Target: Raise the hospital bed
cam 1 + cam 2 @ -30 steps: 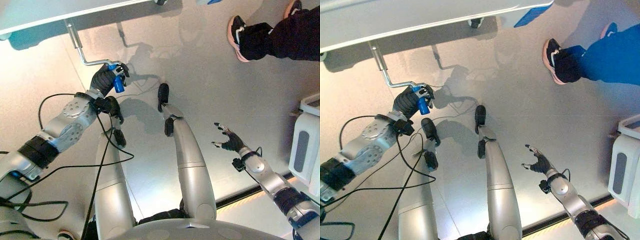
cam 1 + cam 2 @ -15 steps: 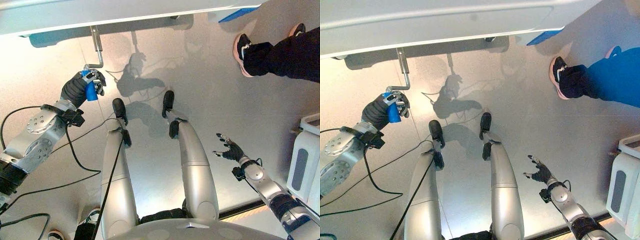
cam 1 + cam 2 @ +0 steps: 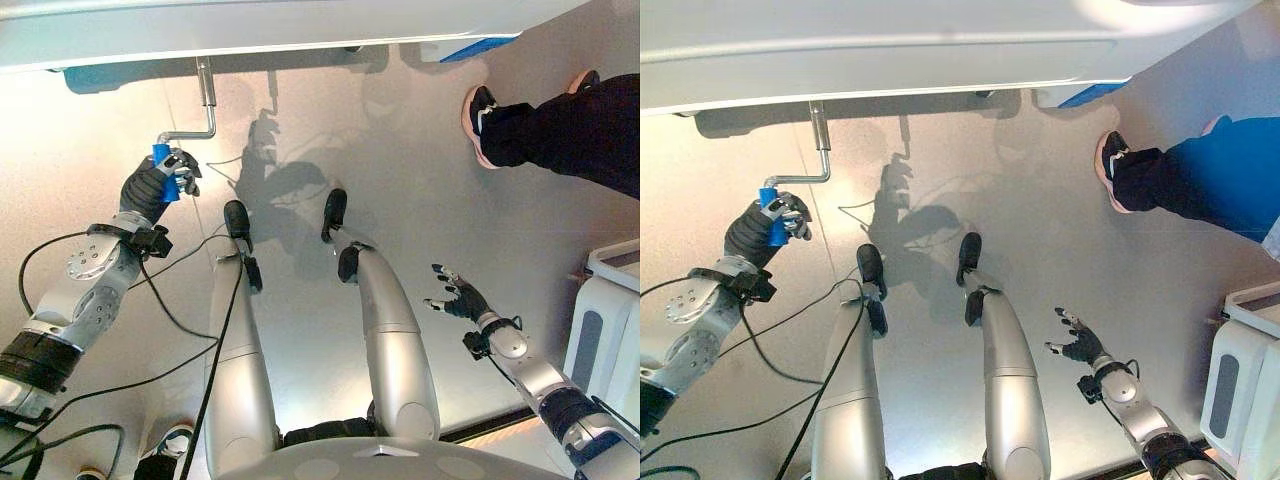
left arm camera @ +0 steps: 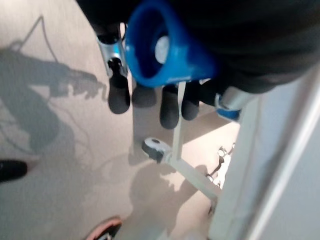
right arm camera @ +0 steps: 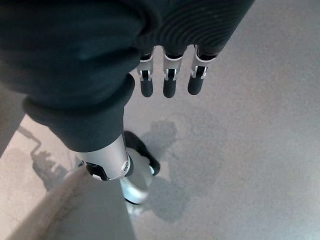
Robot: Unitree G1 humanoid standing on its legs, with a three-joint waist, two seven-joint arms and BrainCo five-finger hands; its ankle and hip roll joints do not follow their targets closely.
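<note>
Cranking step under way: left hand [image 3: 152,185] clamped on the blue grip [image 3: 160,168] of the crank handle [image 3: 205,100] under the hospital bed [image 3: 250,25]; right hand [image 3: 462,298] idle, fingers spread; next, presumably another full rotation without slipping.

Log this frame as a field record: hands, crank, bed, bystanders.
left hand: shut on the blue crank handle
crank: bent metal rod running from under the bed edge down to the blue handle
bed: pale frame edge across the far side
right hand: open, held over bare floor, holding nothing
person: dark trouser leg and shoe, standing on the robot's right
</note>
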